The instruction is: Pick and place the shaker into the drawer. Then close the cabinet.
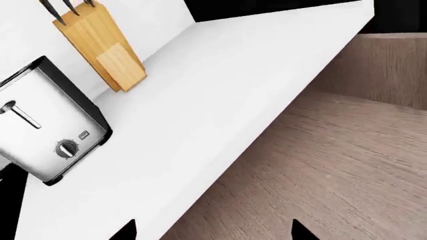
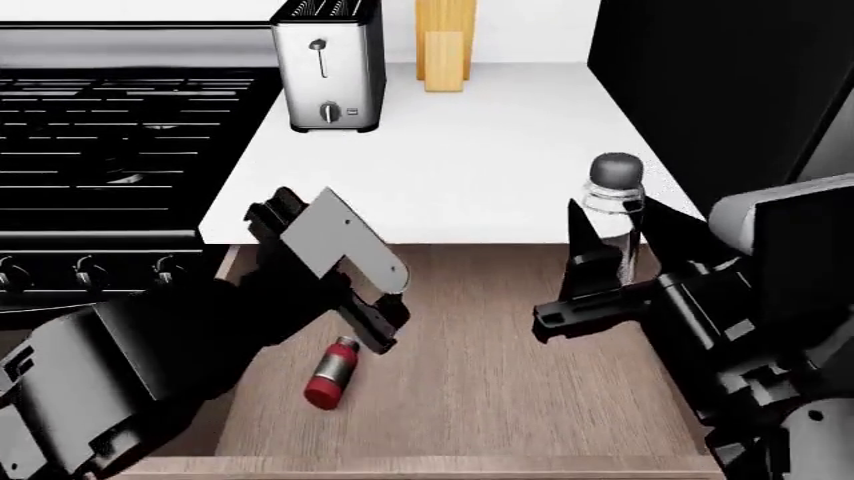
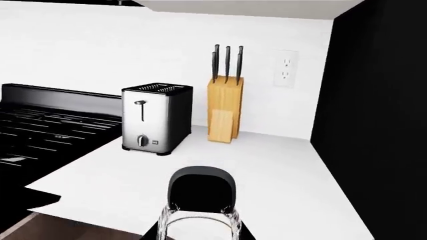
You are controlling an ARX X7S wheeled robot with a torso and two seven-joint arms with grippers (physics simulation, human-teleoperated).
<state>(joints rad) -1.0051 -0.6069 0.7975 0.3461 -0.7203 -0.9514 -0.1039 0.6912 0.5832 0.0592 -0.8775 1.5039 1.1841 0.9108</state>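
Note:
The red shaker (image 2: 331,373) with its silver cap lies on its side on the floor of the open wooden drawer (image 2: 507,400). My left gripper (image 1: 213,231) hangs open above the drawer's back left part, just above and behind the shaker, with nothing between its fingers. In the left wrist view the drawer floor (image 1: 333,165) and the counter with the toaster and knife block show. My right gripper (image 3: 199,232) is at the drawer's back right, its fingers pressed on both sides of the tall clear-necked bottle (image 2: 617,200).
The white counter (image 2: 467,170) runs behind the drawer, with a steel toaster (image 2: 328,65) and a wooden knife block (image 2: 446,45) at its back. A black stove (image 2: 107,130) stands to the left. A tall black panel (image 2: 721,90) rises on the right.

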